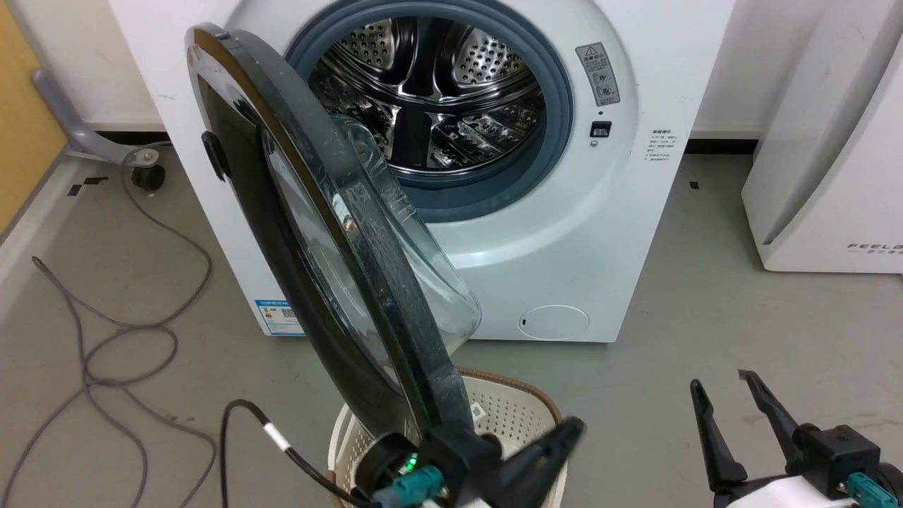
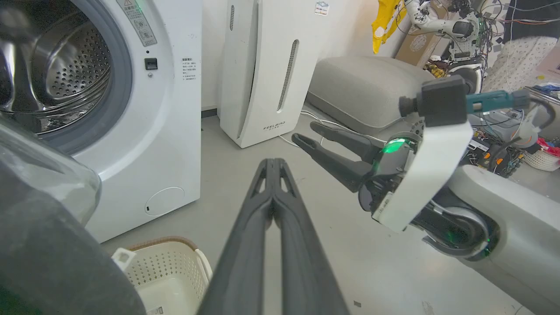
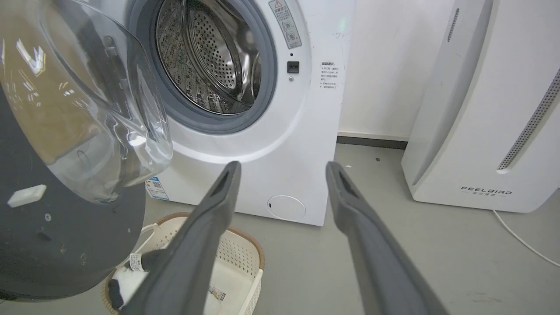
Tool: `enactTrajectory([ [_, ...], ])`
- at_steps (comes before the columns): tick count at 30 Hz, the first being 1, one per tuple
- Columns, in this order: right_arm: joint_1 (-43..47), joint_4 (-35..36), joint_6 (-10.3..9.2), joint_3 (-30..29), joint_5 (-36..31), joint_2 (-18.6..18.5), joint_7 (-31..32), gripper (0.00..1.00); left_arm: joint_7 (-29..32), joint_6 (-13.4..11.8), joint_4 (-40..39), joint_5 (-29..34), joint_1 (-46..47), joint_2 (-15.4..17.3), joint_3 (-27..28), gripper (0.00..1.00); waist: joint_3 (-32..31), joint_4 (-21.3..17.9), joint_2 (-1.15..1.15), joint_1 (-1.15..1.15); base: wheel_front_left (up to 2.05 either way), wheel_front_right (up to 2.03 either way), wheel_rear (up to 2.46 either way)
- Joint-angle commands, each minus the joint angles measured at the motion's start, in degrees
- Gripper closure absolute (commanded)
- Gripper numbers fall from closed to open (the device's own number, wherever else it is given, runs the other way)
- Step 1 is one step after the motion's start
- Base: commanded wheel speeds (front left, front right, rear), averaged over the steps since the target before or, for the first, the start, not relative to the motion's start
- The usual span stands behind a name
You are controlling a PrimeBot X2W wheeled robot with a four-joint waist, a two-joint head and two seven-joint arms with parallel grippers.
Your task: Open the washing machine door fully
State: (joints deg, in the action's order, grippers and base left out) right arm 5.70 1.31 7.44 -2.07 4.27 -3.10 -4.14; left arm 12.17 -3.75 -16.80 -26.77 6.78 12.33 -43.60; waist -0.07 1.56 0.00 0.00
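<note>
Swung part-open, left of centre: large round glossy black washing machine door (image 1: 331, 233) of white boxy washing machine (image 1: 564, 247). Bottom centre, near door's lower rim: left tool (image 1: 561, 437), pressed together. Lower right: right tool (image 1: 726, 391), spread.

1 washer (image 1: 564, 233), 1 door (image 1: 310, 212), 1 basket (image 1: 511, 416), 2 tools: L tool (image 2: 272, 164), R tool (image 1: 722, 381).

The washing machine (image 1: 564, 233) is white, with a blue-grey gasket (image 1: 480, 197) around a shiny steel drum (image 1: 437, 77) dotted with rows of small holes, and a blue label sticker (image 1: 279, 317). The washing machine door (image 1: 317, 233) is glossy black around clear glass. The laundry basket (image 1: 511, 416) is cream, perforated, with a brown woven rim. The floor (image 1: 705, 317) is plain grey. The left gripper (image 2: 272, 162) and right gripper (image 3: 282, 168) are dark grey.
</note>
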Motion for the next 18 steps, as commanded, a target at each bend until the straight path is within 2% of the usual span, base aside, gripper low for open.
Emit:
enactTrajectory([
  [1,0.3,0.3,0.05,0.1,-0.1,0.2,0.0,0.0,-0.7,-0.4,0.7,0.4,-0.1,-0.4,0.5,1.0,0.0,-0.1,0.0,0.0,0.0,0.0,0.0],
  [6,0.4,0.3,0.05,0.3,0.0,0.2,0.2,0.0,-3.7,-2.9,6.1,1.6,1.6,-1.8,3.2,1.0,0.1,-0.5,0.0,0.0,0.0,0.0,0.0],
  [18,0.3,-0.2,0.05,0.2,0.5,0.2,0.2,0.0,-6.5,-5.8,11.7,2.2,2.5,-2.6,5.6,1.0,0.5,-0.1,0.0,0.0,0.0,0.0,0.0],
])
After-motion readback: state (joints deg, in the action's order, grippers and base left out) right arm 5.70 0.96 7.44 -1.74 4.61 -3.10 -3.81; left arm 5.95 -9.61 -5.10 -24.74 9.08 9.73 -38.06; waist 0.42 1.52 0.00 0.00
